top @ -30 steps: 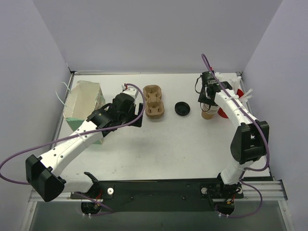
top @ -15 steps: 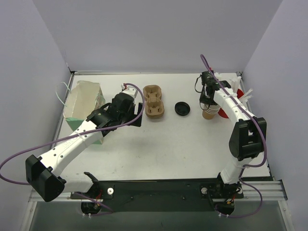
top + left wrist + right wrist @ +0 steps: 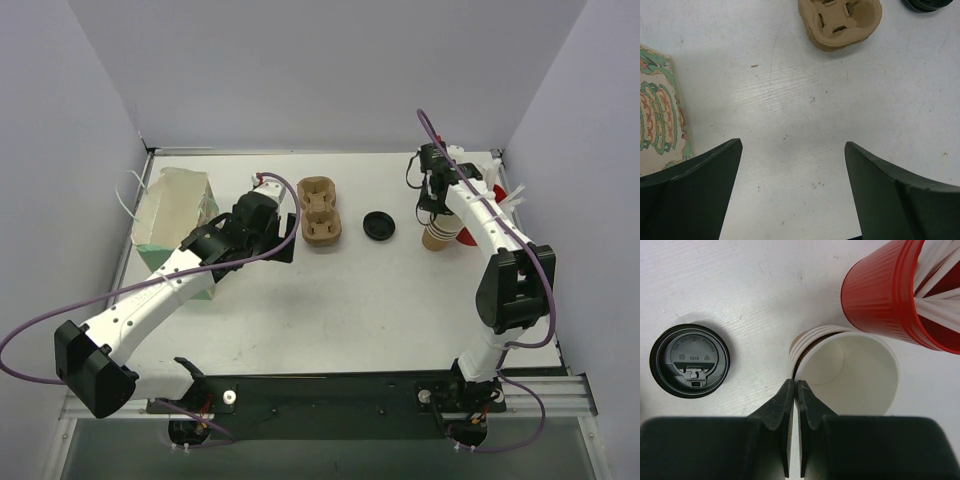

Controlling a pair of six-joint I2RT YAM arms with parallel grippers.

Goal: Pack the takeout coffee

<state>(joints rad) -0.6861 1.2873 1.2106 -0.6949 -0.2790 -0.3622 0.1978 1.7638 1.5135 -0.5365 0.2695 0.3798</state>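
Right tool (image 3: pixel 794 385) — closed — at near-left rim of takeout coffee (image 3: pixel 850 370).

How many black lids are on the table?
1. The black lid lies flat between the pulp carrier and the brown cup stack; any lids nested beneath it would be hidden.

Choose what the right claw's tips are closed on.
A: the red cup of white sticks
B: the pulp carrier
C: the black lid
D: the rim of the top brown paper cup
D: in the right wrist view the right claw pinches the near rim of the paper cup, while the black lid and the red cup sit apart from its tips.
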